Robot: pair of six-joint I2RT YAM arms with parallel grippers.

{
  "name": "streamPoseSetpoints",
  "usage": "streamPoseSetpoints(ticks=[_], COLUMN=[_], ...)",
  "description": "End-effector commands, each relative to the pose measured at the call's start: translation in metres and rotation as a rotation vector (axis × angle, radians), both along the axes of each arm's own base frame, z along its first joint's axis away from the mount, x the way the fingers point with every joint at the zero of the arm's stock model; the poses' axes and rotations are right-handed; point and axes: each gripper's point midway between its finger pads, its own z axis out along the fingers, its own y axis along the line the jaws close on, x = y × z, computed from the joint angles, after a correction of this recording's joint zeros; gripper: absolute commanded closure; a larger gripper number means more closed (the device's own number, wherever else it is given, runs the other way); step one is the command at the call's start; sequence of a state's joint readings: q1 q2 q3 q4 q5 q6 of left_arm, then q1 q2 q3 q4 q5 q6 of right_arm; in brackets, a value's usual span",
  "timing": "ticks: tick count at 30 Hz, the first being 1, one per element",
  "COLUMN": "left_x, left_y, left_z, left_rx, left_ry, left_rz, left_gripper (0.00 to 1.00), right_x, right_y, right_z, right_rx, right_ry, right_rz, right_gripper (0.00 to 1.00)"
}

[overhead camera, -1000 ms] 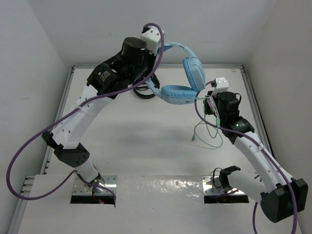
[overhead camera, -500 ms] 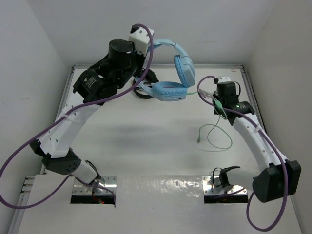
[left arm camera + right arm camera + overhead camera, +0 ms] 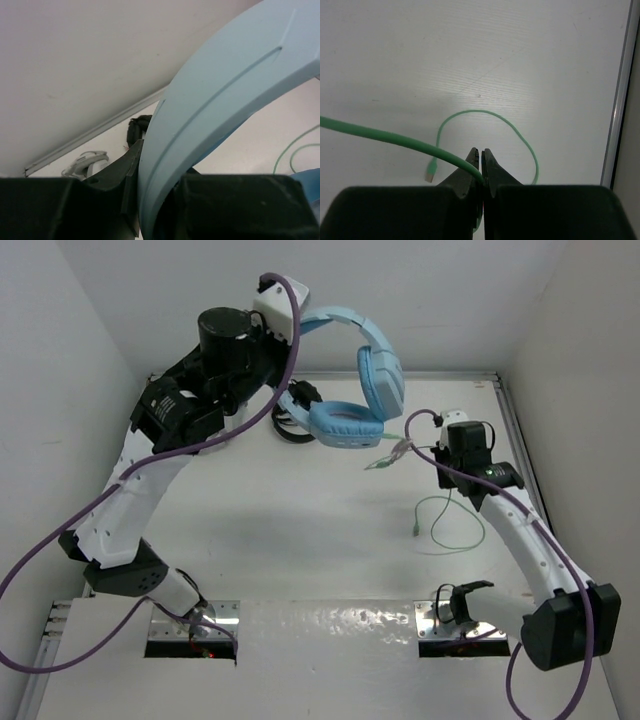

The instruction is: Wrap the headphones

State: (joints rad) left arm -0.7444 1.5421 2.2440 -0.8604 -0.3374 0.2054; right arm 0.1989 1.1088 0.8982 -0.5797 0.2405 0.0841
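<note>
The light blue headphones [image 3: 365,385] hang in the air at the back of the table, held by the headband [image 3: 215,105]. My left gripper [image 3: 290,328] is shut on that headband, high above the table. One ear cup [image 3: 344,425] lies flat, the other [image 3: 382,380] stands upright. The thin green cable [image 3: 400,448] runs from the lower cup to my right gripper [image 3: 440,455], which is shut on it [image 3: 420,144]. The rest of the cable hangs in a loop [image 3: 445,525] down to the table, its plug end [image 3: 431,172] lying free.
Black headphones [image 3: 290,425] lie on the table below the left gripper, and show in the left wrist view [image 3: 136,131] beside grey-white headphones [image 3: 87,162]. White walls close the back and sides. A metal rail [image 3: 617,95] runs along the right edge.
The left gripper has lifted the headphones higher and to the left. The right gripper has moved down and right with the cable, which now stretches straighter from the ear cup.
</note>
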Motion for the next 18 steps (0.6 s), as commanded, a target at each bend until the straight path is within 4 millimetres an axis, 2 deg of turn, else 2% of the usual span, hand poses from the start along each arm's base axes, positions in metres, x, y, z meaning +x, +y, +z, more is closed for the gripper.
streamPoseSetpoints(ticks=[1, 3, 4, 5, 8, 11, 12, 13, 14, 15, 17, 18], left_x=[-0.014, -0.016, -0.015, -0.011, -0.008, -0.009, -0.003, -0.001, 0.001, 0.002, 0.007, 0.011], left_y=[-0.02, -0.017, -0.014, -0.007, 0.009, 0.021, 0.022, 0.023, 0.027, 0.028, 0.026, 0.024], left_z=[0.012, 0.003, 0.001, -0.002, 0.016, 0.02, -0.001, -0.009, -0.034, -0.043, -0.059, -0.065], left_rx=[-0.048, -0.033, -0.035, -0.032, -0.064, -0.003, 0.07, 0.098, 0.158, 0.177, 0.191, 0.186], left_ry=[-0.032, -0.019, -0.016, -0.013, -0.051, -0.089, -0.067, -0.062, -0.03, -0.021, 0.004, 0.021], left_rz=[-0.146, -0.139, -0.12, -0.074, 0.014, 0.042, 0.05, 0.061, 0.08, 0.084, 0.096, 0.108], left_gripper=[1.0, 1.0, 1.0, 1.0, 1.0, 1.0, 1.0, 1.0, 1.0, 1.0, 1.0, 1.0], right_x=[0.016, 0.023, 0.029, 0.032, 0.042, 0.051, 0.055, 0.056, 0.058, 0.057, 0.053, 0.046], right_y=[-0.001, 0.002, 0.005, 0.014, 0.027, 0.018, 0.012, 0.01, 0.013, 0.017, 0.036, 0.05], right_z=[0.013, 0.019, 0.029, 0.032, 0.055, 0.092, 0.115, 0.132, 0.164, 0.178, 0.203, 0.225], right_rx=[-0.007, 0.019, 0.035, 0.072, 0.141, 0.192, 0.196, 0.185, 0.164, 0.156, 0.13, 0.151], right_ry=[-0.042, -0.053, -0.062, -0.055, -0.1, -0.195, -0.245, -0.284, -0.349, -0.372, -0.417, -0.468], right_rz=[-0.016, -0.03, -0.032, 0.004, 0.065, 0.047, 0.037, 0.045, 0.1, 0.149, 0.32, 0.406], right_gripper=[1.0, 1.0, 1.0, 1.0, 1.0, 1.0, 1.0, 1.0, 1.0, 1.0, 1.0, 1.0])
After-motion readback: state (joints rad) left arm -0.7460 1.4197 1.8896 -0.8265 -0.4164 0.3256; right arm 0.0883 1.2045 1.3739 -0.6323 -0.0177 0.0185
